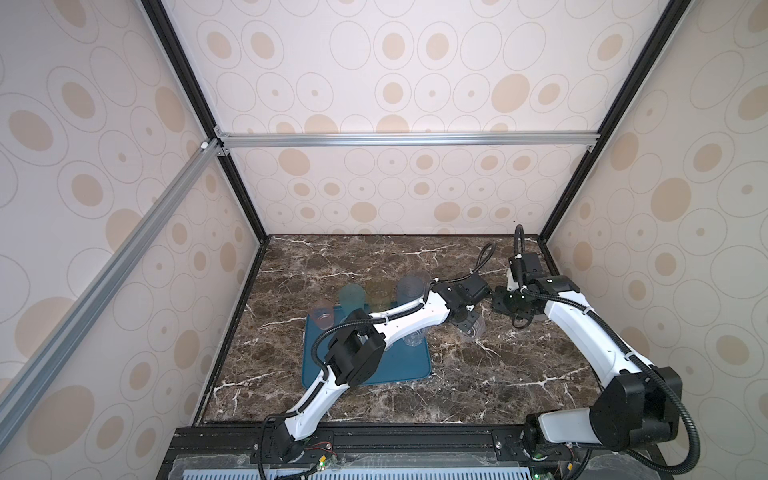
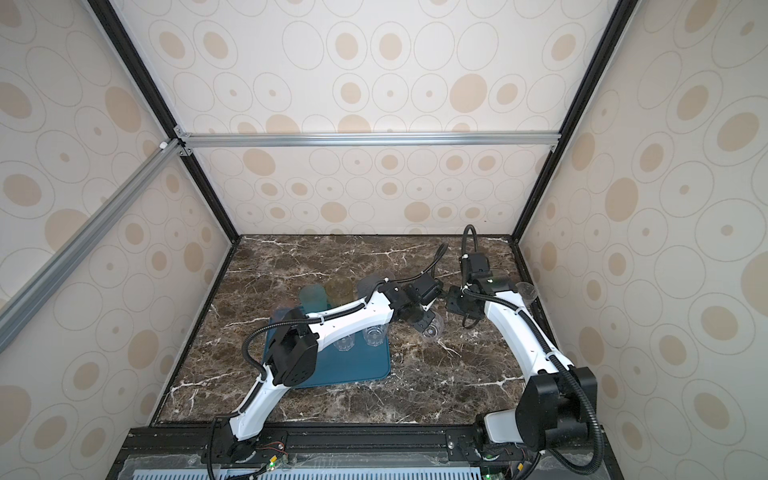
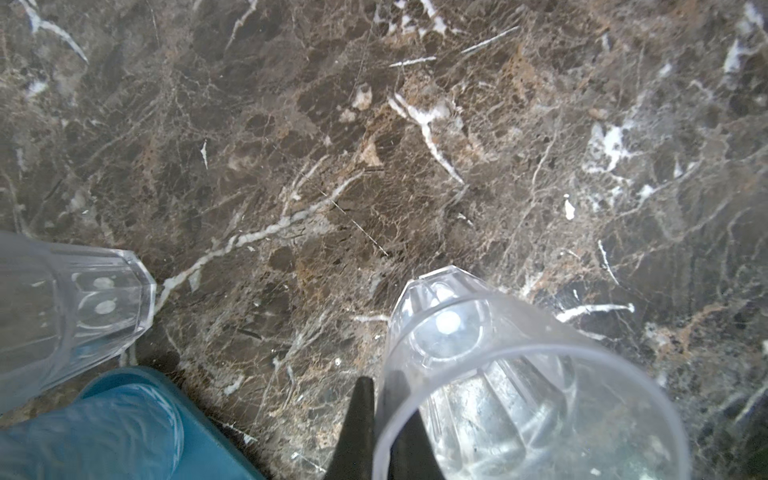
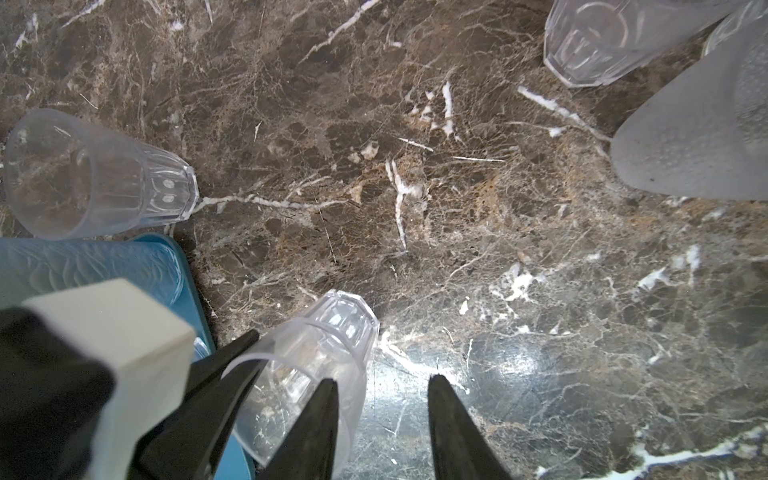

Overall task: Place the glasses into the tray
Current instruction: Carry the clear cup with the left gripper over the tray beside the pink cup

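Left pincer is closed on the rim wall of one clear faceted glass, with one finger inside and one outside. That glass is held tilted over the worktop, off the tray and to its right. Whether its base is clear of the surface cannot be told. The right pincer is seen just beside it, jaws parted and nothing between them. A slip is judged the main risk: only a thin, smooth wall is pinched, so the glass could be swung loose or dropped during the carry. A knock is also possible, since the right pincer is so near and standing glasses are met on the way to the tray. Counted are one tray and four tall tinted glasses in a row at its far edge: a pink glass, a teal-green glass, a yellow glass and a grey-blue glass. Two clear glasses are on the tray. One corner glass is on the worktop just beside a tray corner, and a group of far glasses is seen apart from the rest. With the held one, at least six clear glasses are counted; others may be hidden by the arms.
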